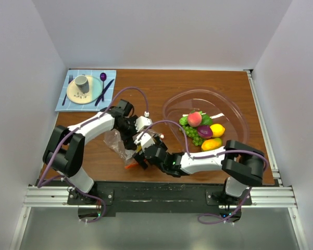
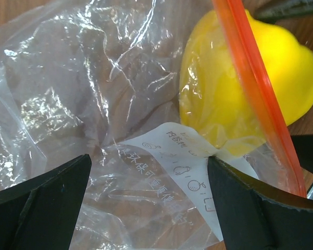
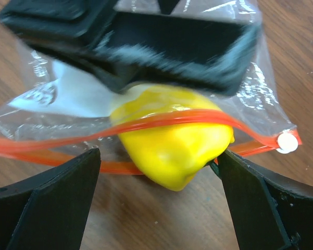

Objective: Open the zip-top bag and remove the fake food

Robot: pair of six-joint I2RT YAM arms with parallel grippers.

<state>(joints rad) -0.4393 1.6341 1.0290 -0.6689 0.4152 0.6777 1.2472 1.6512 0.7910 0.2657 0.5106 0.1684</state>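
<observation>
Found left gripper [image 2: 148, 208] and right gripper [image 3: 159, 200] folded inward nose to nose, both spread wide astride the zip-top bag [image 2: 67, 78] on the table [image 3: 302, 52] left of the bowl [image 1: 226, 107], yellow fake food [image 3: 172, 151] in its open orange-edged mouth, bag largely hidden under the grippers from above.

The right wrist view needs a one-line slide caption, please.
Yellow fake fruit in the parted orange mouth of the zip-top bag, right jaws open either side.

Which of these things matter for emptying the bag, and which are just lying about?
Job: zip-top bag; yellow fake fruit in its mouth; fake food in the clear bowl.
Lying about: grey cup; plate; purple spoon; blue placemat.
</observation>
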